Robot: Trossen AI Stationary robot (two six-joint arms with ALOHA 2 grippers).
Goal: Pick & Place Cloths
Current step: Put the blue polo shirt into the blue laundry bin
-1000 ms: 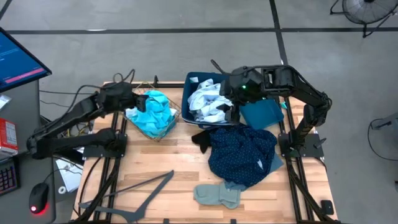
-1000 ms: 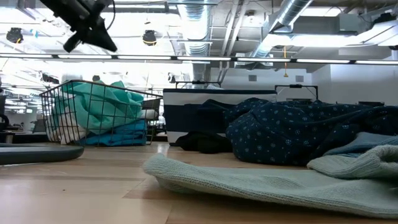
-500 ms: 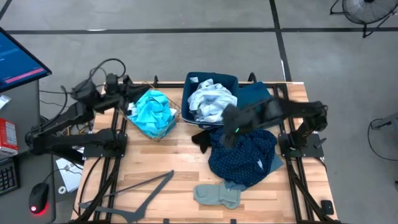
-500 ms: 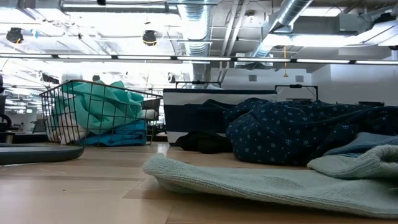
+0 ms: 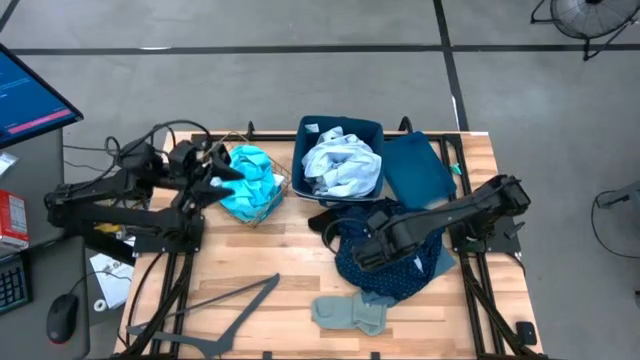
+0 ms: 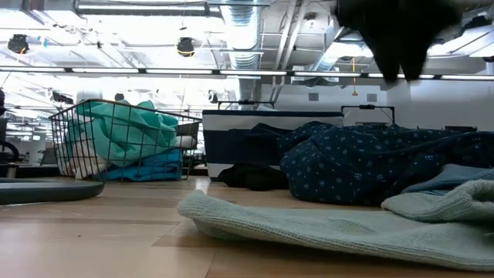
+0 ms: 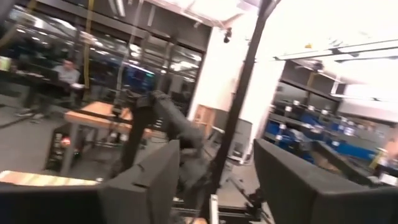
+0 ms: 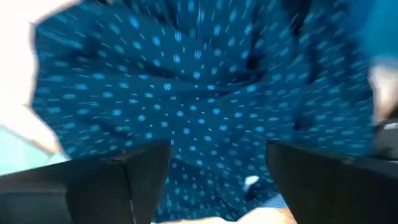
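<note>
While the right gripper (image 5: 366, 252) hangs over the navy cloth (image 5: 392, 248) with its fingers (image 8: 106, 186) spread apart and nothing between them, that cloth lies rumpled on the tabletop (image 5: 262, 258), a soft heap of dark fabric sprinkled with small pale dots. At table height it shows as a folded mound (image 6: 363, 166) in front of the bin (image 6: 262, 143). Just beside it, toward the bin, sits a small black cloth (image 5: 322, 220), crumpled and matte. Near the front edge lies a grey-green cloth (image 5: 350, 313) of thick, knitted-looking weave, spread flat. A blue piece (image 5: 440, 265) peeks from under the navy heap.

The bin (image 5: 341, 128) is rigid, dark blue and rectangular; a pale white-blue cloth (image 5: 342, 165) is bunched inside it, filling it to the rim. A flat teal panel (image 5: 418, 172) rests just beside the bin. The wire basket (image 5: 282, 180) is an open mesh of thin rods holding a bright turquoise cloth (image 5: 248, 180), loosely piled above its rim.

The left gripper (image 5: 222, 172) is at the basket's outer side, its fingers (image 7: 149, 186) apart and empty.
</note>
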